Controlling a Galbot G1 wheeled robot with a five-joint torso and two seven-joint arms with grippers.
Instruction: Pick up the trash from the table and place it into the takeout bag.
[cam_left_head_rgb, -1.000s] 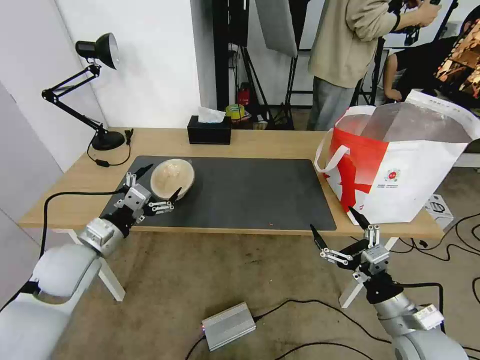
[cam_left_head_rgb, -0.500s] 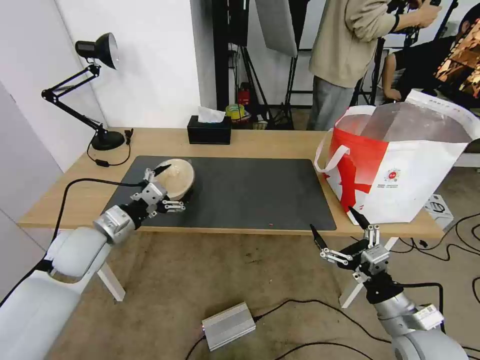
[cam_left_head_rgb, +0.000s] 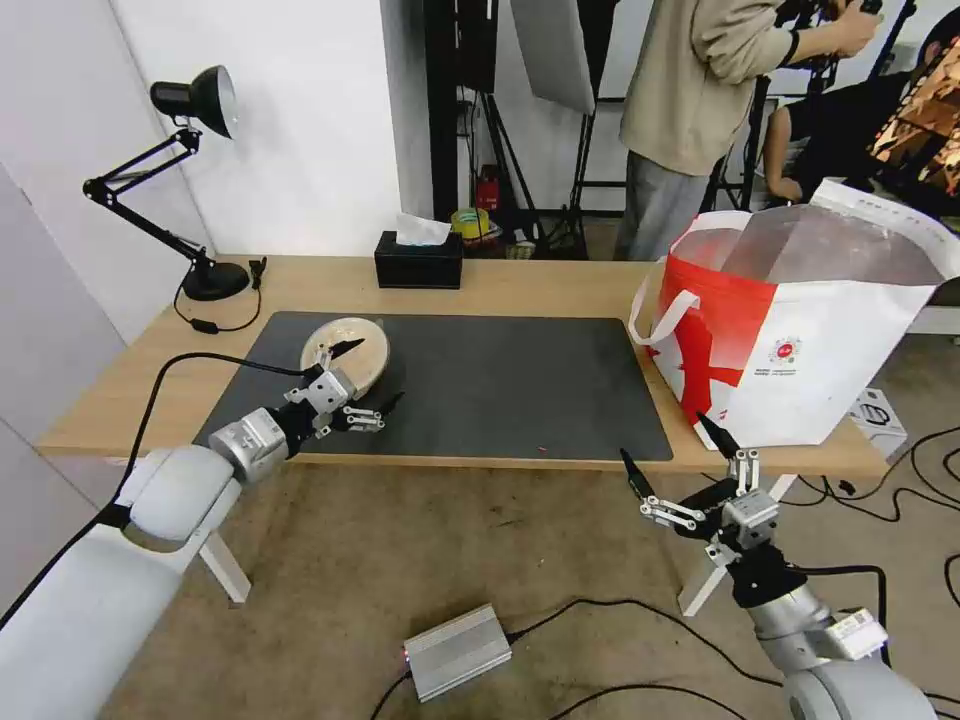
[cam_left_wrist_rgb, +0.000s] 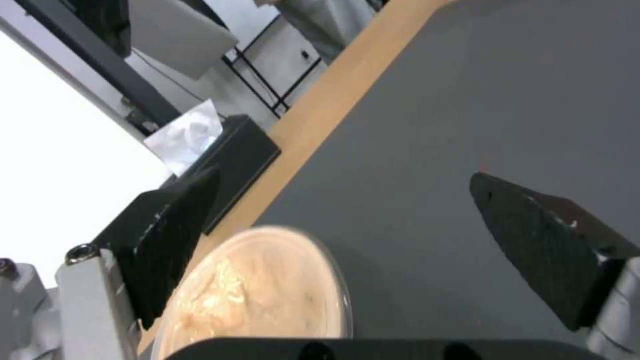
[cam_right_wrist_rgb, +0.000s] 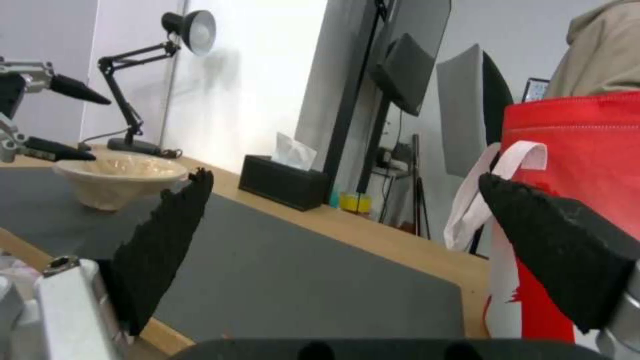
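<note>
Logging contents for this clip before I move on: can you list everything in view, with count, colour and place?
beige bowl: 1, beige, on the mat's left end, at the left gripper.
mat: 1, dark grey, on the middle of the table.
table: 1, light wood with white legs.
takeout bag: 1, white and red, foil-lined, open, on the table's right end.
tissue box: 1, black, at the table's far edge.
desk lamp: 1, black, far left corner.
metal box: 1, silver, on the floor.
left gripper: fingers open either side of the bowl's near side.
right gripper: fingers open, above table height, at the table's front edge near the bag.
</note>
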